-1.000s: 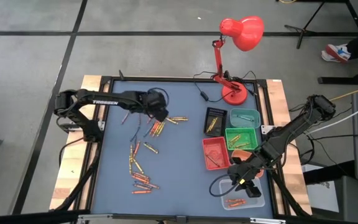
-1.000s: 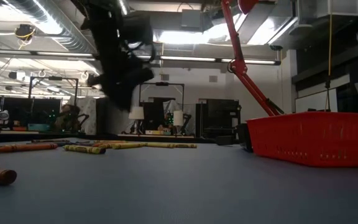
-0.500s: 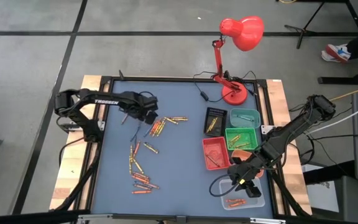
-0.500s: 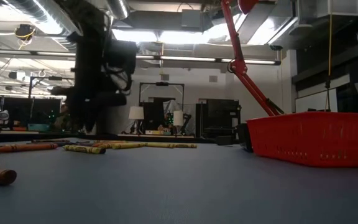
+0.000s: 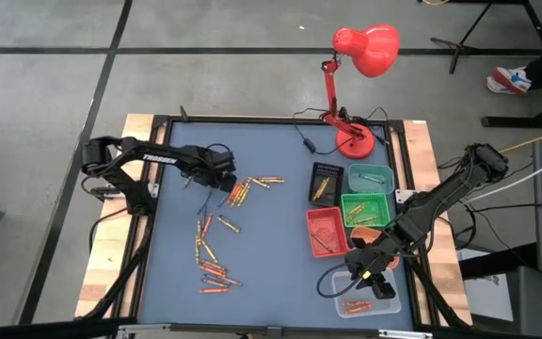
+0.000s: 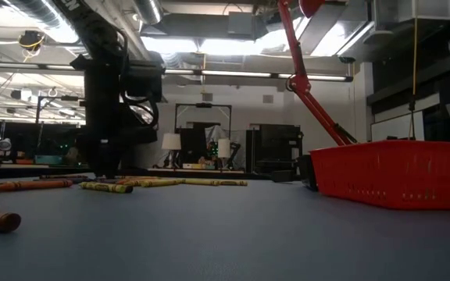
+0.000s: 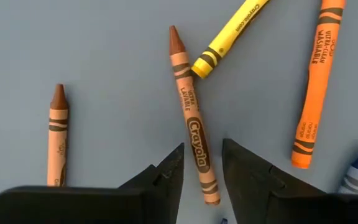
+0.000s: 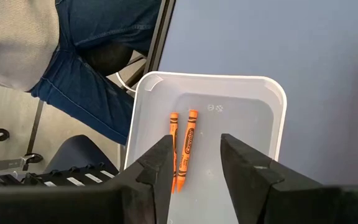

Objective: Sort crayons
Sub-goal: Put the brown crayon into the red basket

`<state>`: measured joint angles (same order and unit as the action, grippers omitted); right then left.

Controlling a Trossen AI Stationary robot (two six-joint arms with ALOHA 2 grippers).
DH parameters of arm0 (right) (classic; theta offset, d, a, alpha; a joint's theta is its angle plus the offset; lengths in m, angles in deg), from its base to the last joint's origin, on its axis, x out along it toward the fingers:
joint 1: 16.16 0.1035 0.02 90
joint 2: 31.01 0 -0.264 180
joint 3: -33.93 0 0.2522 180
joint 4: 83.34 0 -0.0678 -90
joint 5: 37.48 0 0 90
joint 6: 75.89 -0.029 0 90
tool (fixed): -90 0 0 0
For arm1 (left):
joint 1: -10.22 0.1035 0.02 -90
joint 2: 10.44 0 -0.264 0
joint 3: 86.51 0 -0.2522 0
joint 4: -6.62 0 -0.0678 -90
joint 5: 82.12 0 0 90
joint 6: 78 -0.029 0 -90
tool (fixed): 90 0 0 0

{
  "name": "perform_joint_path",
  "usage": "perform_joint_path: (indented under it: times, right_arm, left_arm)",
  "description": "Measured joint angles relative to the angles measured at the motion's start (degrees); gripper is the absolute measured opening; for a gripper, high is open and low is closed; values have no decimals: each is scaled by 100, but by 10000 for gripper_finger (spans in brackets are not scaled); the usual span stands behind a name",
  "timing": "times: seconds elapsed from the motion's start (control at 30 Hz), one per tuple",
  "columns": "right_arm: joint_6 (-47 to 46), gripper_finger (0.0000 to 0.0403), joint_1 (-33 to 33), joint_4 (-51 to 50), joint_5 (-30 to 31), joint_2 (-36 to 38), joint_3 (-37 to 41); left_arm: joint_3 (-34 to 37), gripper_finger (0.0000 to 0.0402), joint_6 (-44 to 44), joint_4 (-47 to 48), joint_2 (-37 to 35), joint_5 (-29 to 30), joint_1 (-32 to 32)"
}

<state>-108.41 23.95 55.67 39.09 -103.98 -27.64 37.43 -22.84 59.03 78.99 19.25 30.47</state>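
Along the table's right side stood the containers: a clear tray [image 5: 363, 292] nearest the front edge held a few orange crayons [image 8: 184, 149], lying side by side in the right wrist view. Behind it sat a red tray [image 5: 326, 232] with one dark stick-like item inside, a green tray [image 5: 366, 208] holding several crayons of uncertain colour, a teal tray [image 5: 371, 176] with at least one, and a black box [image 5: 326, 182] with yellowish contents. A red desk lamp [image 5: 358, 66] stood at the back.

Loose crayons [image 5: 216, 247] lay scattered over the blue table [image 5: 271, 273] on its left half, most in a cluster by the left arm and a string toward the front.

The right gripper [image 5: 366, 279] hung over the clear tray, fingers spread, holding nothing, unmoved from a second before. The left gripper [image 7: 202, 174] had shifted leftward from the cluster and come down close to the surface; its fingers stood apart on either side of a brown crayon [image 7: 192, 123], not yet closed on it. A second brown crayon [image 7: 57, 135], a yellow one [image 7: 229, 37] and an orange one [image 7: 316, 81] lay near.
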Motion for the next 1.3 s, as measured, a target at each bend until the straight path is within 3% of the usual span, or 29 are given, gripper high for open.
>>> perform_joint_path:
  times: [0.5, 0.7, 0.93, 1.1, 1.3]
  right_arm:
    - [0, 131, 0, 2, 0, 1, 0]
    - [0, 131, 0, 7, -2, 12, 0]
    - [98, 131, 0, 19, -2, 14, 0]
    - [155, 131, 0, 130, 510, 16, 0]
    - [440, 131, 0, 153, 687, 16, 0]
  left_arm:
    - [22, 7, -24, -70, 11, 46, 58]
    - [-6, 3, -273, -61, -149, 95, 56]
    - [-508, 3, -476, -321, -534, 126, -182]
    - [-657, 3, -958, -1891, -602, 32, -633]
    - [-652, 3, -1503, -4538, -247, 94, -1395]
